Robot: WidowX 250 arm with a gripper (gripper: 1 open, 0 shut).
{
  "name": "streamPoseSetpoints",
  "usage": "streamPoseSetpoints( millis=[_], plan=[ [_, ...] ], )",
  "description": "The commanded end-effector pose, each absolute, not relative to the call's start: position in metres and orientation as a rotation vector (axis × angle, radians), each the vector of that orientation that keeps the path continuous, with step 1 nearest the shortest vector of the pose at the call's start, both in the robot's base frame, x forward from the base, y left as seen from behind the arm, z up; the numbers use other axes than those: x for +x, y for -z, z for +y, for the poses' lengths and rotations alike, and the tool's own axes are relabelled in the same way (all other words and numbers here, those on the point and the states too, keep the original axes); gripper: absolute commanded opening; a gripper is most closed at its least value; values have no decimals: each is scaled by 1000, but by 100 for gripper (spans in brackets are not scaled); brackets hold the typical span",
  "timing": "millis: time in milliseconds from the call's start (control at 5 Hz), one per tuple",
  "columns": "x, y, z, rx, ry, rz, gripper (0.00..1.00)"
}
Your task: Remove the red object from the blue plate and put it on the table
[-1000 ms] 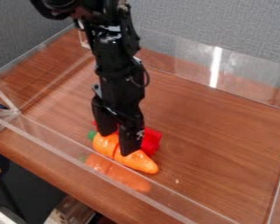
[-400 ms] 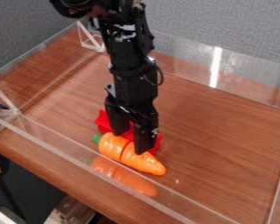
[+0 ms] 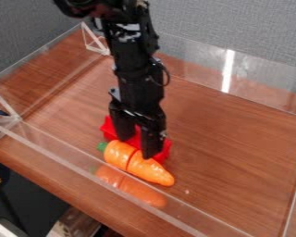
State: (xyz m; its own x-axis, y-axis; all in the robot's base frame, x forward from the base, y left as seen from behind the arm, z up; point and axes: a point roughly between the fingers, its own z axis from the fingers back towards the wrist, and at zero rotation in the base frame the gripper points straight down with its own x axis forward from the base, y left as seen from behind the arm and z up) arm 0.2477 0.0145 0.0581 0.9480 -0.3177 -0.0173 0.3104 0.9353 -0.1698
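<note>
The red object (image 3: pixel 115 127) lies low on the table (image 3: pixel 64 93) near the front wall, showing on both sides of my gripper (image 3: pixel 137 146). The two dark fingers (image 3: pixel 151 144) come straight down and stand apart astride the red object. Whether they are pressing on it cannot be told. An orange carrot (image 3: pixel 141 166) with a green tip lies just in front of the fingertips, touching or nearly touching the red object. The blue plate is out of view or hidden.
Low clear acrylic walls (image 3: pixel 64 157) ring the wood surface, and the front wall runs close to the carrot. The black arm (image 3: pixel 132 56) rises from the gripper toward the back left. A table edge with objects beside it shows at the lower left.
The gripper has shifted right and back from over the carrot to astride the red object, uncovering the carrot. Since 0.4 s ago it has barely moved.
</note>
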Motion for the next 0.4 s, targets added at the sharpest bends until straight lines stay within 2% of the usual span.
streamPoseSetpoints(
  millis=[0,200],
  plan=[
    [258,-79,33,-155,294,-15,100],
    [255,-80,28,-156,374,-10,100]
  ],
)
